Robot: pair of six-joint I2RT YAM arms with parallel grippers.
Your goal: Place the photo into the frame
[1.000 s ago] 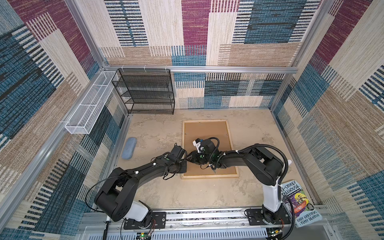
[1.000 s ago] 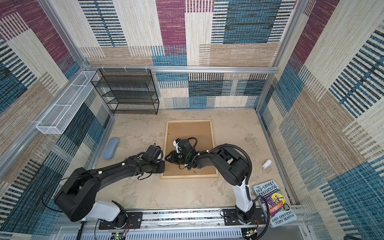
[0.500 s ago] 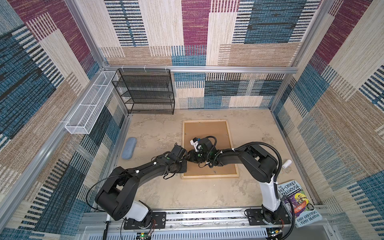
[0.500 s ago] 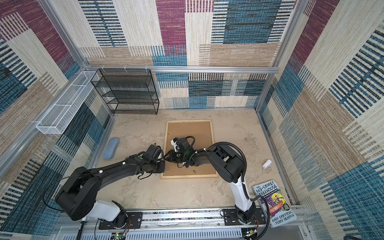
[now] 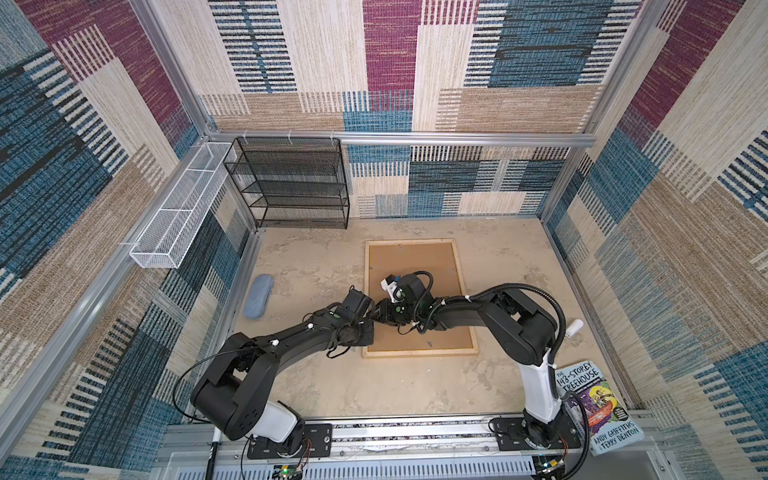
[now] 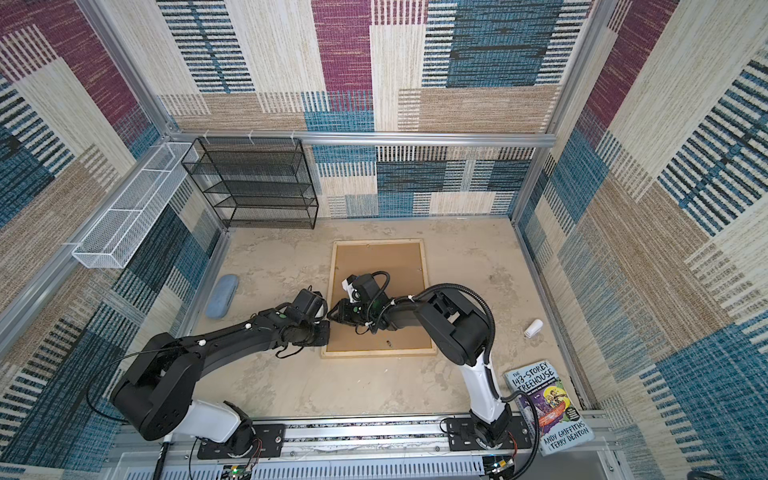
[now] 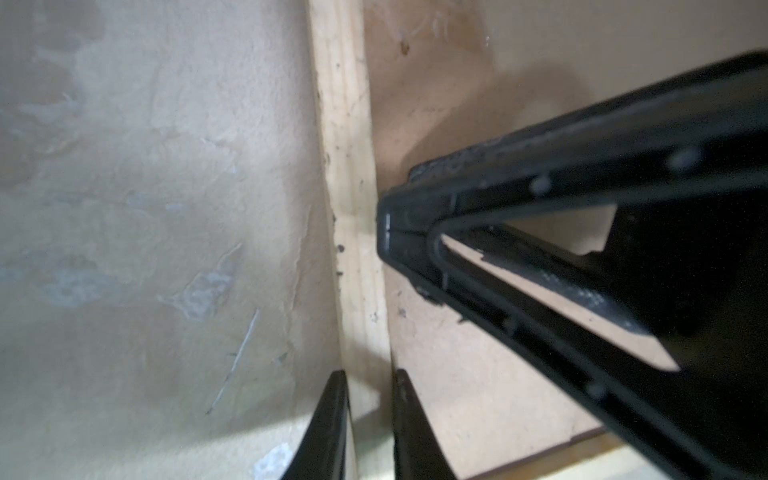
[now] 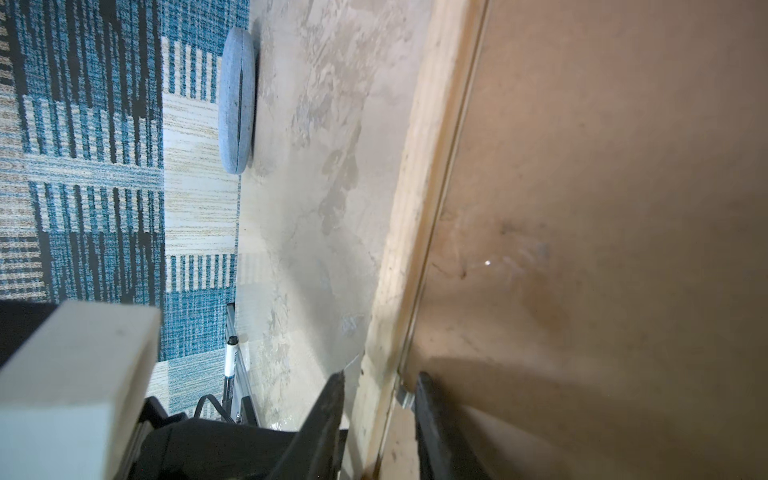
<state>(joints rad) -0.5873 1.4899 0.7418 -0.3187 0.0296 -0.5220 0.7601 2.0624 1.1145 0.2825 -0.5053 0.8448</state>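
Pincers astride the frame's left rail

Left pincer (image 7: pixel 368 415) pinches and right pincer (image 8: pixel 380 415) straddles the frame (image 5: pixel 466 282)'s left rail, mid-worktop (image 5: pixel 332 386). Stiff, light wood; rails suit gripping. Photo unseen, perhaps under brown backing (image 5: pixel 415 266).

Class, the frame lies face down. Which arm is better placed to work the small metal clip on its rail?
Probably the right: the right gripper straddles the frame rail with one finger beside the clip. The left gripper clamps the same rail, but no clip shows near it.
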